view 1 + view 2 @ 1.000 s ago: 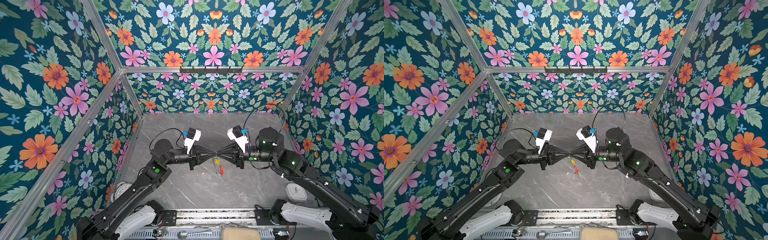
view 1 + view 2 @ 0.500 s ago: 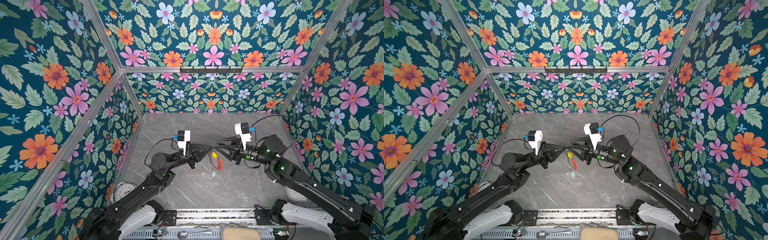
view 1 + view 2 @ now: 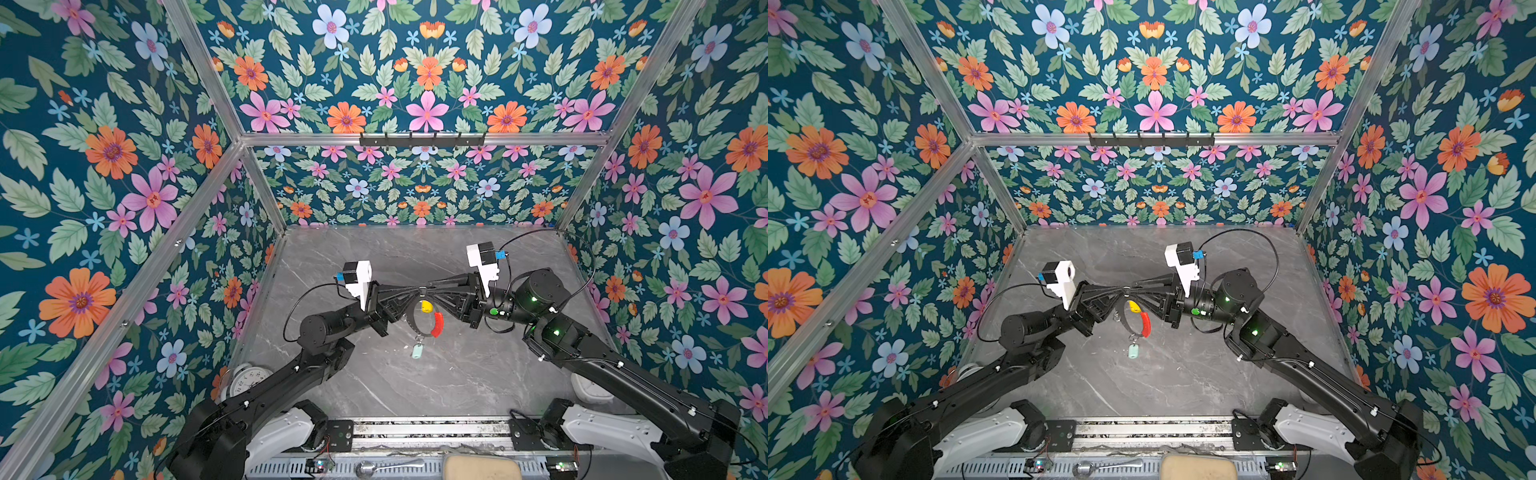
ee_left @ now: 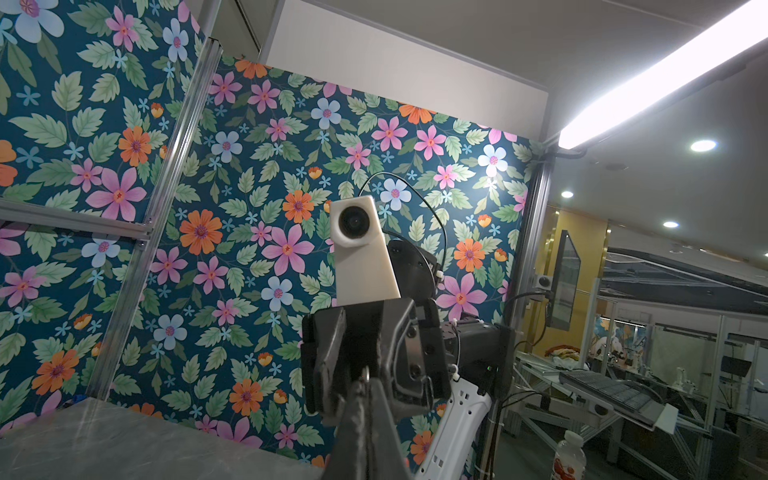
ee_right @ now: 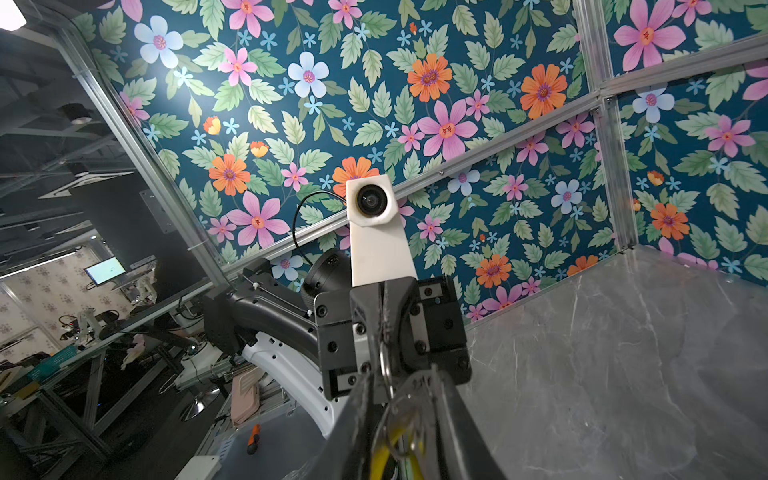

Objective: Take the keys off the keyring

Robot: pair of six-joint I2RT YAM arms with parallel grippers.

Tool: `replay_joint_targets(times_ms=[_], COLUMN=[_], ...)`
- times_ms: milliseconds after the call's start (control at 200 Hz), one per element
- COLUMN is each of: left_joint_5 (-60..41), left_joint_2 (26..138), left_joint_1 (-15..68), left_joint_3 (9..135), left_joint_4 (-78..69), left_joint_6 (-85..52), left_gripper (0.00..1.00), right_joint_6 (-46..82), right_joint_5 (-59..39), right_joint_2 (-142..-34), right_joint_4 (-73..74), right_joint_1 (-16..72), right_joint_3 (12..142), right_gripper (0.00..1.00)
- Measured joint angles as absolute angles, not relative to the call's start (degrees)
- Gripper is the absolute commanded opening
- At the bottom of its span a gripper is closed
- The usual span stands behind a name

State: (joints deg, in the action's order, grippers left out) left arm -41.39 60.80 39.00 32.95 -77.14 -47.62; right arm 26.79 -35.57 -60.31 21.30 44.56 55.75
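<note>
Dangling keyring (image 3: 436,325) (its top hidden).

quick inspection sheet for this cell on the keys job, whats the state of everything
surface: grey marble table, no keys lying on it
job's things: keyring held in the air between the tools; yellow-tag key near its top, mint-tag key hanging at its bottom, both still on
clutter: clock by the left wall, white object by the right wall, spoon and beige pad at the front rail
tools: left tool shut on the keyring; right tool at the yellow-tag key, grip unclear
cables: wrist-camera cables loop clear of the keyring
surroundings: floral walls, hook rail on the back wall
</note>
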Motion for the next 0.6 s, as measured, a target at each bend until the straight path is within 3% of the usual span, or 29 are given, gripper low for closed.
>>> replay_joint_targets(times_ms=[305,505,600], left_joint_5=[-42.1,-43.0,-43.2], left_joint_2=[62.1,63.5,63.9], left_joint_1=[39.0,39.0,39.0], left_joint_3=[33.2,33.7,33.9], left_joint_4=[-79.1,-81.1,-81.8], left_joint_6=[-49.1,-51.2,-52.0], left_gripper=[0.00,0.00,0.00], right_joint_6=[27.9,28.2,28.2], right_joint_5=[-39.9,-41.0,-41.4], right_joint_2=[-60.8,-61.4,-61.5], right_joint_4=[22.3,22.5,22.5], right_joint_1=[43.9,43.4,43.3], right_joint_3=[56.2,56.6,56.7], right_gripper=[0.15,0.00,0.00])
